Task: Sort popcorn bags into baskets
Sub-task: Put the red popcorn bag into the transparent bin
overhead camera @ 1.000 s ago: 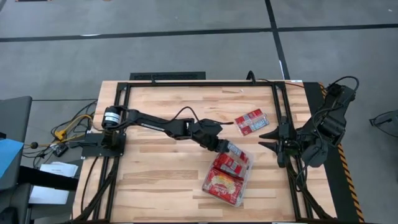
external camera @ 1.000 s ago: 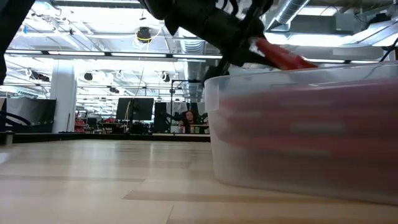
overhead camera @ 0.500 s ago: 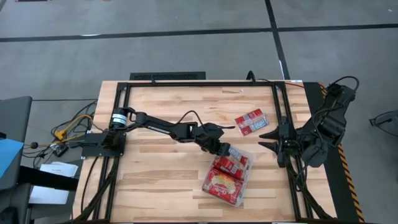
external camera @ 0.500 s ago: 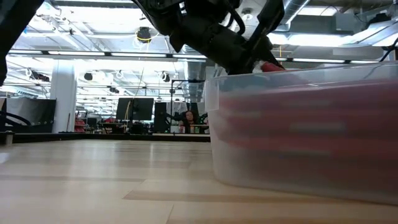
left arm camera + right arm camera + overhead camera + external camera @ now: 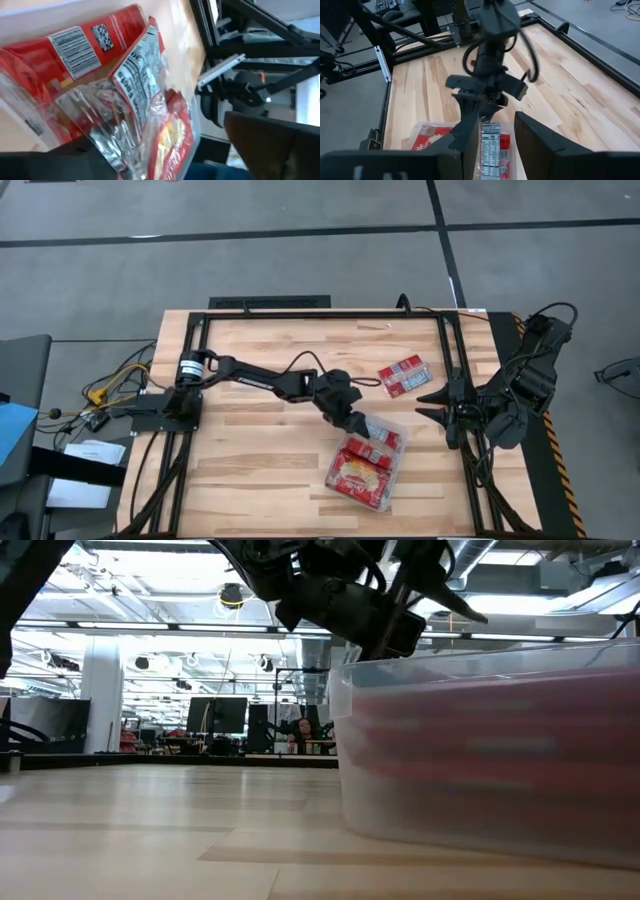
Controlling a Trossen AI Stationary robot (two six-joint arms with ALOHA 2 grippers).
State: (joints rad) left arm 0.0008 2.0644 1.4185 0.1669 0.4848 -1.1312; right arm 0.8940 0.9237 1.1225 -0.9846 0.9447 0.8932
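Observation:
The clear basket (image 5: 401, 442) sits on the table's near right part with several red popcorn bags (image 5: 356, 476) in it. My left gripper (image 5: 360, 423) hangs open just above the basket's far left corner, its fingers (image 5: 455, 606) spread over the rim. Below it a bag with a white label panel (image 5: 490, 142) lies in the basket on the others, tilted in the left wrist view (image 5: 137, 65). One more popcorn bag (image 5: 403, 374) lies flat on the table beyond the basket. My right gripper (image 5: 431, 406) waits open at the table's right edge.
A black frame rail (image 5: 452, 370) runs along the table's right side, between the loose bag and my right arm. Bare wood (image 5: 250, 460) spreads left of the basket. In the low view the basket's wall (image 5: 480, 760) fills the right half.
My left gripper has sunk toward the basket's far left corner with a red bag, then opened and let it go. The bag has dropped into the basket onto the other bags.

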